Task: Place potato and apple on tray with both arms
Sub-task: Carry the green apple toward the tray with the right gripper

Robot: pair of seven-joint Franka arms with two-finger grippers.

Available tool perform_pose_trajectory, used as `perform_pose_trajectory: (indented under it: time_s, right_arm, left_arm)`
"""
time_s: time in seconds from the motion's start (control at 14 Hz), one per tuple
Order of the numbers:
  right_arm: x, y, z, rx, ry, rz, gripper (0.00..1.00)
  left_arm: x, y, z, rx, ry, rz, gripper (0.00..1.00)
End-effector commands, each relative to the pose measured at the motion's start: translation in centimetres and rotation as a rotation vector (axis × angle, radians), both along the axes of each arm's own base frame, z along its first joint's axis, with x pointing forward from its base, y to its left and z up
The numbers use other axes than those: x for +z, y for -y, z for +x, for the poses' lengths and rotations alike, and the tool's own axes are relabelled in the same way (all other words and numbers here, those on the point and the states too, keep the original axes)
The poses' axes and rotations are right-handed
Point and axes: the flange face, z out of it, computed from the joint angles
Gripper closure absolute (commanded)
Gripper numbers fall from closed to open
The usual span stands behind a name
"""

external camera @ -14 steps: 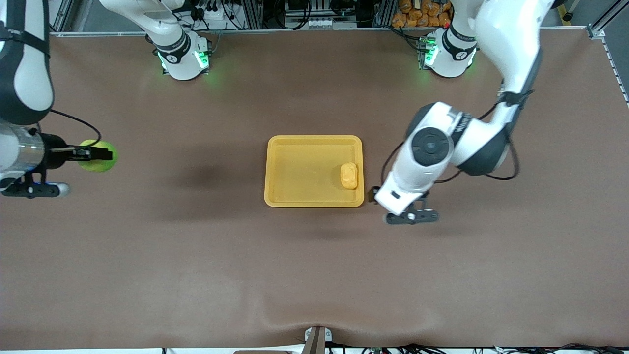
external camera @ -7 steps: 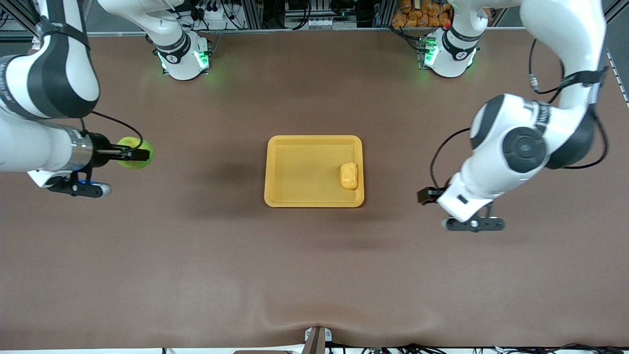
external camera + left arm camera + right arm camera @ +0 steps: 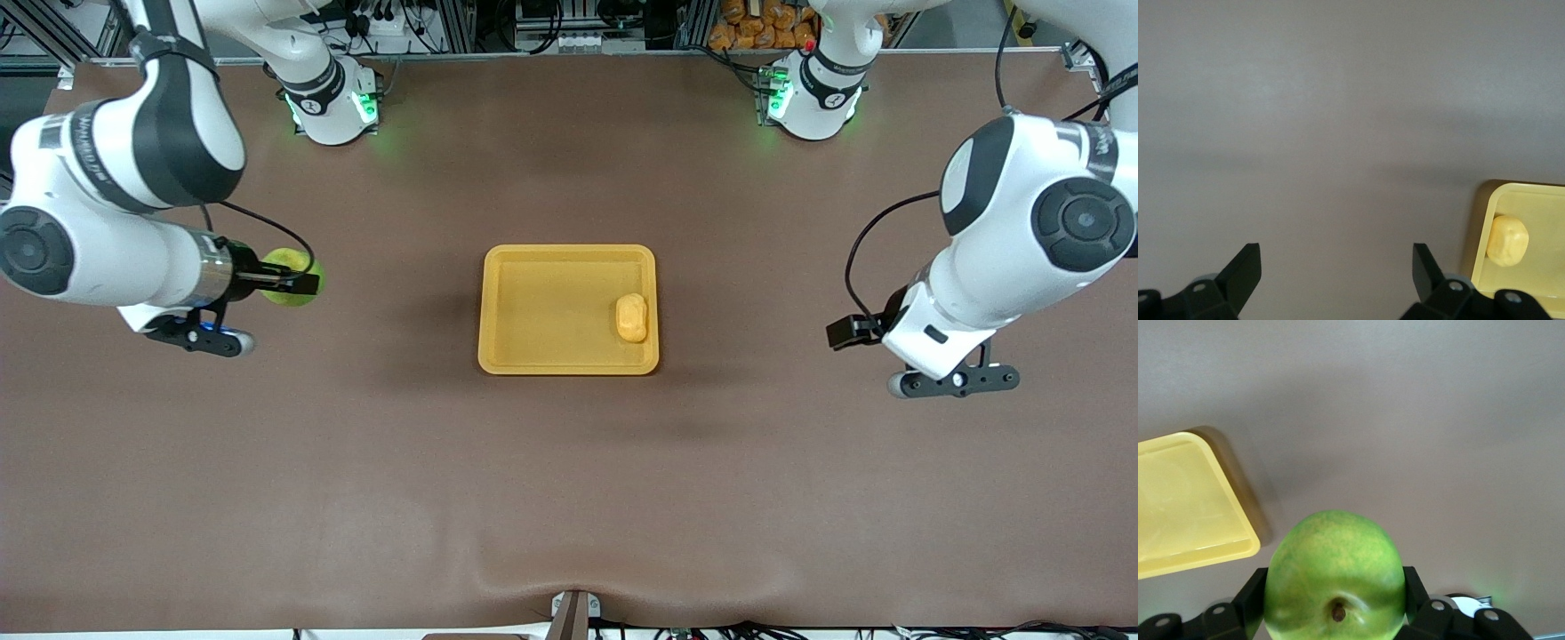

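With the potato resting in the tray, the left gripper, fingers spread, has withdrawn clear, while the right gripper, pinching the apple, has advanced toward the tray.

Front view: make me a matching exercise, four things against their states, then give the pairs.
Things:
1. potato
2. apple
3. left claw
4. right claw

States:
A. shut on the green fruit, over bare table toward the right arm's end
B. open, holding nothing
C. lying in the tray
D. gripped, off the tray

Pairs: 1-C, 2-D, 3-B, 4-A
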Motion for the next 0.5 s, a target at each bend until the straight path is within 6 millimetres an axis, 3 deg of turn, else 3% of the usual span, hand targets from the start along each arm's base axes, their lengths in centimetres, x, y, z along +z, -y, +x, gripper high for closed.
perform_pose_trajectory:
  time_s: [0.0,0.21,0.43]
  right_arm:
    - [-0.6,-3.4,-1.6,-0.065,0.016,-0.006,1.00]
    - [-1.9,-5.7,-2.2,-0.097,0.021,0.007,1.00]
    - [-3.1,-8.8,-3.1,-0.123,0.027,-0.017,1.00]
  left_arm:
    - [3.7,-1.2,-1.8,0.006,0.018,0.032,0.00]
    - [7.6,-3.2,-3.6,-0.018,0.034,0.042,0.00]
    - [10.0,-4.1,-5.3,-0.040,0.027,0.056,0.00]
